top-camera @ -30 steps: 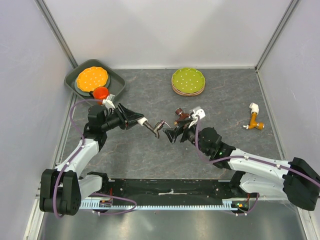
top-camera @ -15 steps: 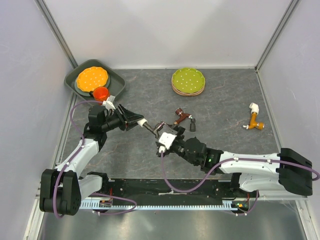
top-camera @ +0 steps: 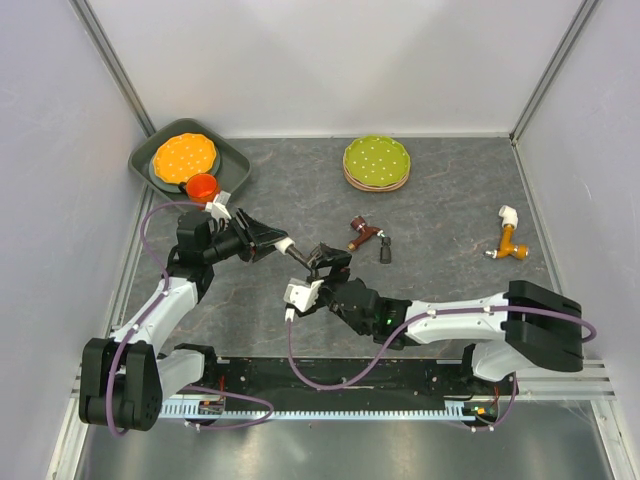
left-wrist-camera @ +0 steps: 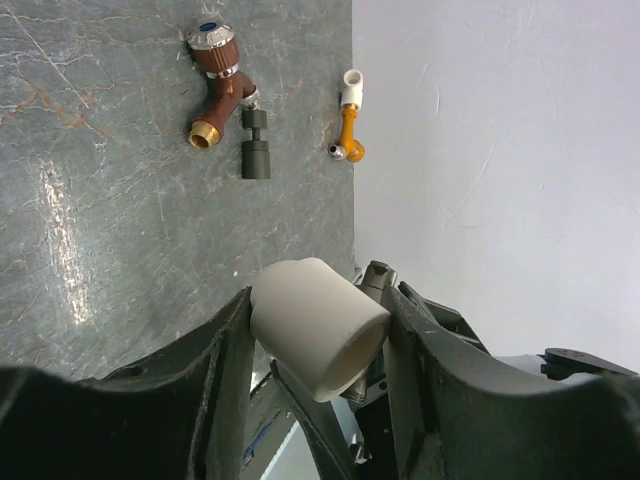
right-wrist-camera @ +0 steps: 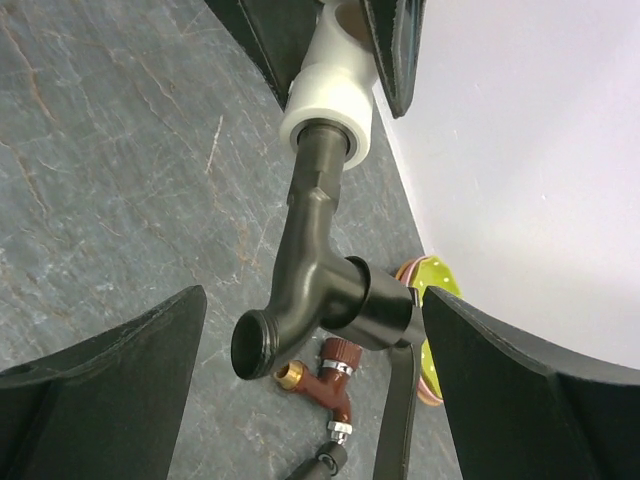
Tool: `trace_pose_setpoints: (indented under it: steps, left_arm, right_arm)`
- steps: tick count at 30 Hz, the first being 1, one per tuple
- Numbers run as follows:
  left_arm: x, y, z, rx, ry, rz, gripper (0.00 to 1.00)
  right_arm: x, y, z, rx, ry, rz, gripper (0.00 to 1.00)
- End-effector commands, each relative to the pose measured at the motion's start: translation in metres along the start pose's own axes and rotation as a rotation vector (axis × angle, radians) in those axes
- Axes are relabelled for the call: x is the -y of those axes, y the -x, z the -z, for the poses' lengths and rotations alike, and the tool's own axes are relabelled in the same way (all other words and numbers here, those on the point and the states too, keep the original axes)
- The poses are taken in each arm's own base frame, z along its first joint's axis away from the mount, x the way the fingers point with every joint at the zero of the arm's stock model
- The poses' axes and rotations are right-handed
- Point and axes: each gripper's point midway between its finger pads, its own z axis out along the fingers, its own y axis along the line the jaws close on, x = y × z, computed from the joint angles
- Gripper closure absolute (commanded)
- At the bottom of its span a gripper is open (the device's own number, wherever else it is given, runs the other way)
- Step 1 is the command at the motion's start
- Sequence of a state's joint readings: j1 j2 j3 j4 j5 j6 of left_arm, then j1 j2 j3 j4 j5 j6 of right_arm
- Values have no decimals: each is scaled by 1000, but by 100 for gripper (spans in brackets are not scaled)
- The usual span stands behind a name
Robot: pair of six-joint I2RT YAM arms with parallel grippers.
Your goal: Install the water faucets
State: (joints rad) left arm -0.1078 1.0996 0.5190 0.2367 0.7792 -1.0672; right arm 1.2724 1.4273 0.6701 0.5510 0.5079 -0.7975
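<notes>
My left gripper is shut on a white elbow fitting and holds it above the table. In the left wrist view, the fitting sits between the fingers of the left gripper. A dark grey bent tap sticks out of the fitting. In the right wrist view, the tap enters the white fitting. My right gripper is open, one finger on each side of the tap, not touching it. It reaches the tap from the near side.
A reddish-brown tap and a small dark piece lie on the table right of the grippers. An orange tap with a white elbow lies far right. Green dotted plates stand at the back. A grey tray with an orange plate and an orange cup stands back left.
My right wrist has swung left and nearer and turned round the dark tap. The left gripper with the fitting and tap has stayed in place.
</notes>
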Motion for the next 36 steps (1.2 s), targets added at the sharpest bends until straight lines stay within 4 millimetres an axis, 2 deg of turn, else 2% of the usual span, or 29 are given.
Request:
trace_pose_setpoints:
  steps: [1, 2, 4, 9, 10, 12, 13, 16, 18, 24, 26, 29, 31, 33, 34, 36]
  left_arm:
    - [33, 10, 3, 6, -89, -88, 98]
    - [33, 10, 3, 4, -89, -86, 98]
    - [33, 10, 3, 2, -92, -88, 98]
    - [36, 9, 4, -1, -103, -97, 98]
    - [36, 10, 4, 1, -103, -98, 98]
    - [36, 9, 4, -2, -104, -97, 98]
    - [37, 10, 4, 1, -106, -100, 98]
    - [38, 9, 5, 0, -110, -100, 98]
    - [38, 9, 5, 1, -112, -101, 98]
    - [40, 9, 5, 0, -118, -104, 98]
    - [40, 9, 5, 0, -120, -105, 98]
    - [42, 9, 6, 1, -129, -113, 98]
    - [43, 9, 6, 3, -136, -118, 98]
    - [44, 9, 6, 3, -140, -120, 98]
    - [44, 9, 6, 4, -142, -121, 98]
    - [45, 9, 7, 6, -148, -125, 98]
  right_arm:
    - [29, 16, -8, 19, -146, 33, 5]
    - [25, 13, -11, 7, -145, 62, 7]
    - [29, 14, -13, 5, -183, 63, 9]
    - [27, 15, -19, 2, -204, 53, 24]
    - [26, 15, -20, -1, -199, 47, 31]
    - [25, 18, -21, 3, -191, 4, 41]
    - [22, 18, -21, -2, -174, -7, 50]
    - [17, 23, -21, 14, -132, -92, 65]
    - [13, 25, -21, 18, -102, -136, 71]
    - [9, 32, -21, 50, -60, -333, 96]
    - [9, 36, -23, 72, -33, -439, 100]
    - [15, 42, -25, 118, 20, -637, 100]
    - [23, 47, -25, 148, 43, -811, 100]
    - [36, 43, -28, 178, 81, -943, 100]
    - [45, 31, -31, 173, 74, -1020, 100]
    - [50, 39, -29, 226, 136, -1207, 100]
